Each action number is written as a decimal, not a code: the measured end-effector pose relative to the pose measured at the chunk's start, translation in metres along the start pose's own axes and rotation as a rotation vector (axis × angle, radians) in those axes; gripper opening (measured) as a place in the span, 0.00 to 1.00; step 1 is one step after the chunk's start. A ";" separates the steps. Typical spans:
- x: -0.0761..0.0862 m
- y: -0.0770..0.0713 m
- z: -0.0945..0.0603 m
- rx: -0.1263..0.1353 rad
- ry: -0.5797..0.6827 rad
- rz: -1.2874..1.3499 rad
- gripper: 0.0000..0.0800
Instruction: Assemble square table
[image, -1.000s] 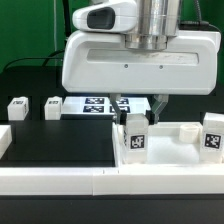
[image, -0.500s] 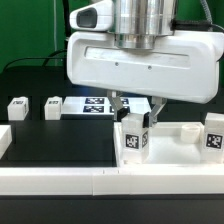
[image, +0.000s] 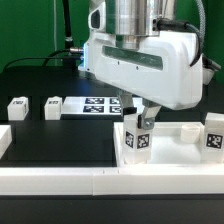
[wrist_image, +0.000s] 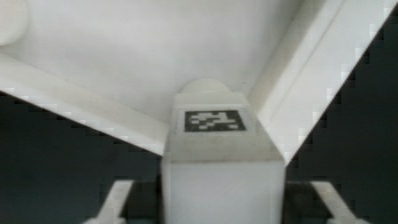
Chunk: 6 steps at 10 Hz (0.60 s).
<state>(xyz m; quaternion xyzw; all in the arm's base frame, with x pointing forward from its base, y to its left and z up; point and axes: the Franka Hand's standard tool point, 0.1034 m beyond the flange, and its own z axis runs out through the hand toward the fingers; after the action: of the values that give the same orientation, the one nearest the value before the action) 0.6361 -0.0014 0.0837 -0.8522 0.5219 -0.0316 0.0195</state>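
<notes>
The square table's white slab (image: 176, 133) lies underside up at the exterior view's right. A white tagged leg (image: 136, 139) stands upright in its near corner socket. My gripper (image: 137, 117) hangs straight over this leg, fingers down either side. In the wrist view the leg (wrist_image: 217, 140) fills the middle, in the corner of the slab's raised rim (wrist_image: 80, 95). My gripper (wrist_image: 221, 205) is closed on it, with each finger against the leg. A second leg (image: 212, 136) stands at the slab's right. Two loose legs, one (image: 17, 107) beside the other (image: 53, 106), lie at the left.
The marker board (image: 96, 105) lies flat behind the gripper. A long white border rail (image: 100, 182) runs along the front, with a short rail piece (image: 4, 140) at the left. The black table top (image: 65, 140) spreads between them.
My hand has turned about its upright axis over the leg, its broad face swinging from square-on to angled. The leg has turned with it and the slab stays in place.
</notes>
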 end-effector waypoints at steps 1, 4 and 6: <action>0.000 0.000 0.000 0.000 0.000 -0.030 0.36; -0.003 -0.001 0.001 -0.007 0.005 -0.206 0.77; -0.008 -0.004 0.001 -0.007 0.004 -0.443 0.81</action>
<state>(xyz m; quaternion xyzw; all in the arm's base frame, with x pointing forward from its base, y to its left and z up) 0.6357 0.0078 0.0829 -0.9460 0.3222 -0.0350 0.0081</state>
